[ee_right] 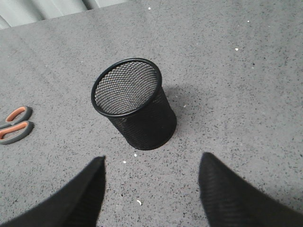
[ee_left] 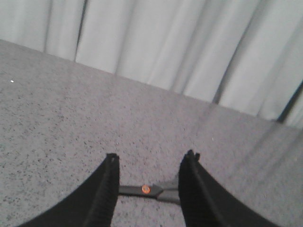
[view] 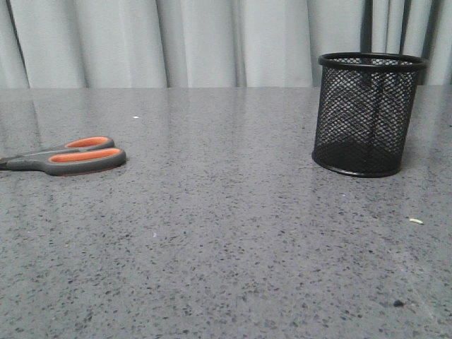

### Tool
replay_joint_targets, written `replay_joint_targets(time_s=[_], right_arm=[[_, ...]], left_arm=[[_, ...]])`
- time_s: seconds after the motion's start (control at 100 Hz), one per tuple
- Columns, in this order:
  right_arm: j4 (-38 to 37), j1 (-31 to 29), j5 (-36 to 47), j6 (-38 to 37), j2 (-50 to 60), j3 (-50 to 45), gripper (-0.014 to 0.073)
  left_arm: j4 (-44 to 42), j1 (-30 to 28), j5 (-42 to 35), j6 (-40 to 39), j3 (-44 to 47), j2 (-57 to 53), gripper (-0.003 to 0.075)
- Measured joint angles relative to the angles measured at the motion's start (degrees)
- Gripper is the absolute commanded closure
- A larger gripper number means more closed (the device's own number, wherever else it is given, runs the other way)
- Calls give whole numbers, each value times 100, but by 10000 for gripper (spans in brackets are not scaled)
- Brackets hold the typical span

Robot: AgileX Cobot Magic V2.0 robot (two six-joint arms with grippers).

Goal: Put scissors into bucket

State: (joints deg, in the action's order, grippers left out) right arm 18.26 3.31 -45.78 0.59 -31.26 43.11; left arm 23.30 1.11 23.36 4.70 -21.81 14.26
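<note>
Left end effector (ee_left: pixel 147 163) is seen spread open, empty, straddling the scissors (view: pixel 67 156) at the pivot. Right end effector (ee_right: pixel 151 163) likewise wide, empty. Scissors lie flat at the tabletop (view: pixel 226 233) left edge, long axis crosswise, loops toward the upright bucket (view: pixel 367 113), well apart.

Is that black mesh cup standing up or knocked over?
Upright: the bucket stands on its base on the table, its rim level and its opening facing up.

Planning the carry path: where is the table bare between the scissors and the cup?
Wide bare table runs between the scissors at left and the mesh cup at right, and nearer the camera. Crowded only around the left gripper, jaws straddling the scissors.
</note>
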Motion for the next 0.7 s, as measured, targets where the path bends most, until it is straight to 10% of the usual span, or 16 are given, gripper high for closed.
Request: replay_joint_targets(time_s=[0.7], right_arm=[[36,303,321,347,0,51,147]], left_arm=[[-896,2116,4654,3741,-5177,5895,442]])
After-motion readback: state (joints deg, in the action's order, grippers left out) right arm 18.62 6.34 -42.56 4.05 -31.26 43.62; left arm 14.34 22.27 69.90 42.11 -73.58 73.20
